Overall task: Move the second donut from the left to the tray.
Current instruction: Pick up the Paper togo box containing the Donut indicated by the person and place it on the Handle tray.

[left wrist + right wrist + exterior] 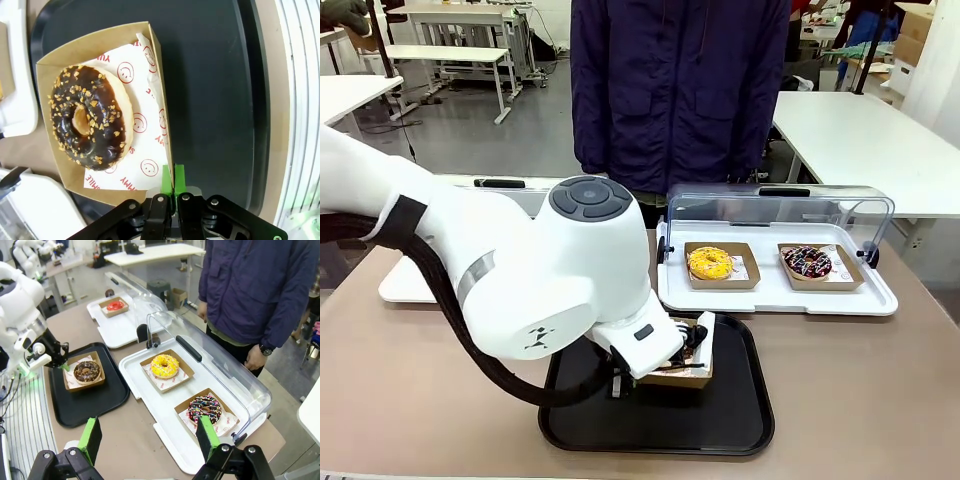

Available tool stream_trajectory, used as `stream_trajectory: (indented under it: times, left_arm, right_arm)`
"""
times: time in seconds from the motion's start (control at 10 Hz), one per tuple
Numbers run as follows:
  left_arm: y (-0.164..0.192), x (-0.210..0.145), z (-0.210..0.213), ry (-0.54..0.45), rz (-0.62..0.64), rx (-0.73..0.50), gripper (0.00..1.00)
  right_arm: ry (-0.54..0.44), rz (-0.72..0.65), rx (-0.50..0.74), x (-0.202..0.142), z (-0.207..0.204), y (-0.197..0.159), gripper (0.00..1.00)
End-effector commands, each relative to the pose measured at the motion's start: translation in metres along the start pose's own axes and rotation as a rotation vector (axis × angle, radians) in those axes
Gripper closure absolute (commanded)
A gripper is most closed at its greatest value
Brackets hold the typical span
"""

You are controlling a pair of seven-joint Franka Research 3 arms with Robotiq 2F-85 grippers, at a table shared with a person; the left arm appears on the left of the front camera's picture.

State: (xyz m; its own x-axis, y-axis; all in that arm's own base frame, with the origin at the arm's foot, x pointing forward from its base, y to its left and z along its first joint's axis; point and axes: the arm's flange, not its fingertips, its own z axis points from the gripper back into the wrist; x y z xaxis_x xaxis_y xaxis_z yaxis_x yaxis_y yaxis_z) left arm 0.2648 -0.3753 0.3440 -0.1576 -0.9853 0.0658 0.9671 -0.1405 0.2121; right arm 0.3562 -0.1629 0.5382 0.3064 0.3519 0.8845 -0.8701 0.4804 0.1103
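The second donut from the left point(90, 117), chocolate-glazed with tan crumbs, lies in a brown cardboard tray point(155, 55) lined with white paper. My left gripper point(173, 181) is shut on that cardboard tray's side wall, green pads pinching the edge. The box is at the black tray point(215, 75); I cannot tell whether it rests on it. The right wrist view shows the donut point(86, 371) at the black tray's point(92, 402) far end, with the left gripper point(61, 366) beside it. My right gripper point(149, 440) hangs open high above the table.
A white display tray point(775, 295) with an open clear lid holds a yellow donut point(710, 262) and a sprinkled donut point(808, 262). Another display tray holds a red donut point(115, 305). A person point(680, 90) stands at the far side. My left arm point(550, 290) covers the table's middle.
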Motion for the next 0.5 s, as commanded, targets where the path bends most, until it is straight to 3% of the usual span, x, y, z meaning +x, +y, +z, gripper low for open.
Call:
stream_trajectory:
  times: [0.0, 0.4]
  left_arm:
    - [-0.008, -0.002, -0.004, 0.025, 0.020, 0.017, 0.98]
    - [-0.005, -0.002, -0.017, 0.048, 0.020, -0.016, 0.98]
  right_arm:
    - [-0.030, 0.024, -0.001, 0.002, -0.001, -0.001, 0.00]
    - [-0.030, 0.024, -0.001, 0.002, -0.001, -0.001, 0.00]
